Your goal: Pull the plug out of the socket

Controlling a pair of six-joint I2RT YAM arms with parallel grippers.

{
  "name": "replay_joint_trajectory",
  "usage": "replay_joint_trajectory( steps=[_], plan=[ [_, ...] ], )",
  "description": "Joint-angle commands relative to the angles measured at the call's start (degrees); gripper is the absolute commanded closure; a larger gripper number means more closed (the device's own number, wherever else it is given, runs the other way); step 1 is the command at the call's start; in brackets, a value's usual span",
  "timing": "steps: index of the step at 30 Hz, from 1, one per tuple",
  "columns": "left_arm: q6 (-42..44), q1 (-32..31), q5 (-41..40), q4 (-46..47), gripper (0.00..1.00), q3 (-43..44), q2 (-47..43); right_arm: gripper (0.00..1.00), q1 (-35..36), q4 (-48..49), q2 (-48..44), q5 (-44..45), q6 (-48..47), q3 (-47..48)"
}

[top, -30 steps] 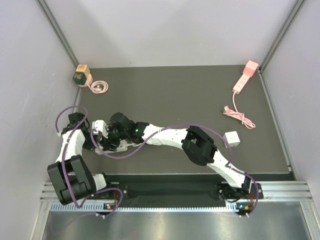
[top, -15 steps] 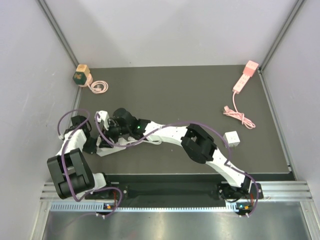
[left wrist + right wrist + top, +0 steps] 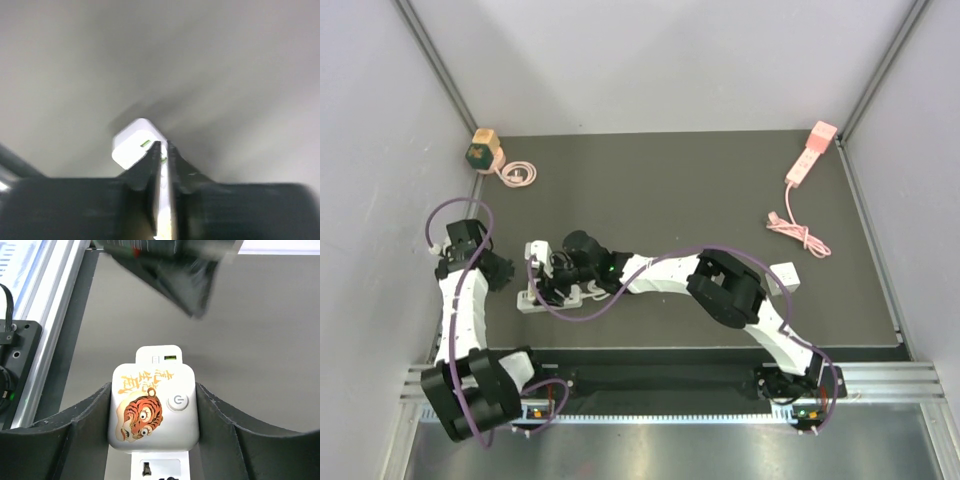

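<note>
Jaws of the right gripper (image 3: 153, 390) press both sides of the tiger-printed socket block (image 3: 150, 415) at lower centre of its wrist view. The white end of the power strip, with a green mark, sticks out from under the block's upper end. In its own view the left gripper (image 3: 163, 146) has its tips nearly pressed together on nothing, with the end of the strip just behind them.

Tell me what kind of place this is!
Probably a robot lab test cell: plain walls around a dark table, two robot arms mounted at its edge, a power strip to practise on.
</note>
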Motion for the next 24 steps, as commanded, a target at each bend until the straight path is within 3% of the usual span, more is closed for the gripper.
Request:
replay_joint_trajectory(
  steps=[1,2,4,6,9,14,19,24],
  plan=[
    [4.1,-0.2,6.1,-0.2,0.76,2.3,-4.3,0.60,0.3,0.5,-3.9,1.5,-0.7,1.6],
    [4.8,-0.2,7.2,0.3,0.61,2.1,-5.1,0.41,0.4,0.5,-4.3,1.5,0.0,1.5],
    [5.2,-0.3,9.0,0.5,0.50,2.0,-7.5,0.15,0.3,0.6,-5.8,1.7,2.4,0.9],
    [6.1,-0.2,11.8,0.6,0.43,2.1,-9.3,0.03,0.1,0.6,-8.0,1.8,3.7,-0.4],
    [7.3,-0.2,13.0,-0.5,0.27,2.6,-10.7,0.00,-1.0,0.4,-10.4,1.3,7.2,-2.3],
    [9.4,-1.1,15.7,-2.8,0.21,3.0,-11.5,0.00,-6.1,0.0,-16.9,-0.6,18.3,-6.5],
    [11.5,-6.1,12.5,-3.6,0.02,3.7,-13.8,0.00,-12.0,2.2,-21.4,-6.0,28.5,-14.9],
    [9.9,-15.0,5.8,-6.8,0.05,5.5,-9.1,0.00,-13.5,2.1,-23.2,-6.9,26.8,-20.0]
  ],
)
